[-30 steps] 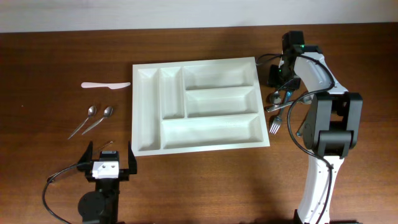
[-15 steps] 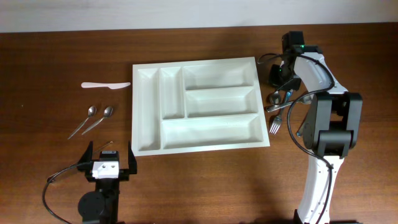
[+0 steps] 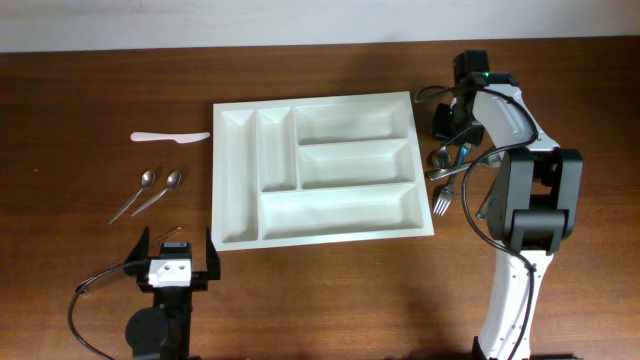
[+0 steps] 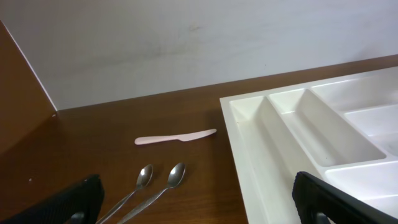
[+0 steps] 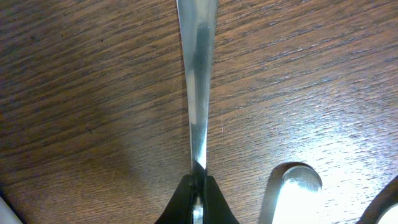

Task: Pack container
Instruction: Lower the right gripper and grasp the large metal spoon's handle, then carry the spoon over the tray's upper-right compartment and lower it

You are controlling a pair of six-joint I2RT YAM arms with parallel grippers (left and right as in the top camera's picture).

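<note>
We see soft, even light from above; the white tray (image 3: 340, 208) is bright, shadows faint. Close up, the metal handle (image 5: 198, 93) carries a glare streak, a dim shadow on its left.

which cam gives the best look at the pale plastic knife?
Left wrist: the plastic knife lies whole, close and unobstructed. Overhead also shows it whole, but small. Right wrist does not show it.

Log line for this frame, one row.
phase: pick | right gripper: shut on metal handle, right of tray | left gripper: open | tray: empty
</note>
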